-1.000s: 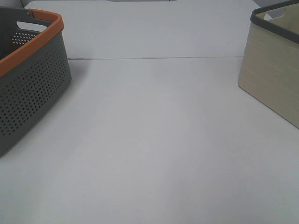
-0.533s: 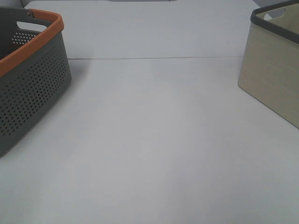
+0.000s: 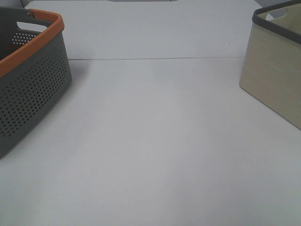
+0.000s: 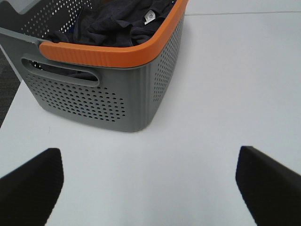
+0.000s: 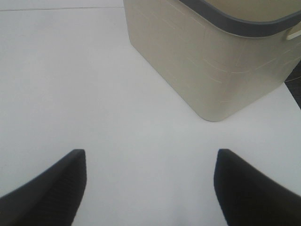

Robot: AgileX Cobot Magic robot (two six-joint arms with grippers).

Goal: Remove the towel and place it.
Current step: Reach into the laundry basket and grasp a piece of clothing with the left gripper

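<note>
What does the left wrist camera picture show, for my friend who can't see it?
A grey basket with small holes and an orange rim sits on a white table, with a crumpled dark towel and its small white tag inside. The left gripper is open a little way from the basket, holding nothing.

Navy towel (image 4: 117,21); grey perforated orange-rimmed basket (image 3: 33,89); beige grey-rimmed bin (image 3: 275,75); white table (image 3: 160,141).

Two baskets were there, one grey-and-orange basket (image 3: 33,89), one beige basket (image 3: 275,80), one towel (image 4: 113,26), two pincers, left pincer (image 4: 146,160), right pincer (image 5: 151,157), one worktop (image 3: 155,141)
</note>
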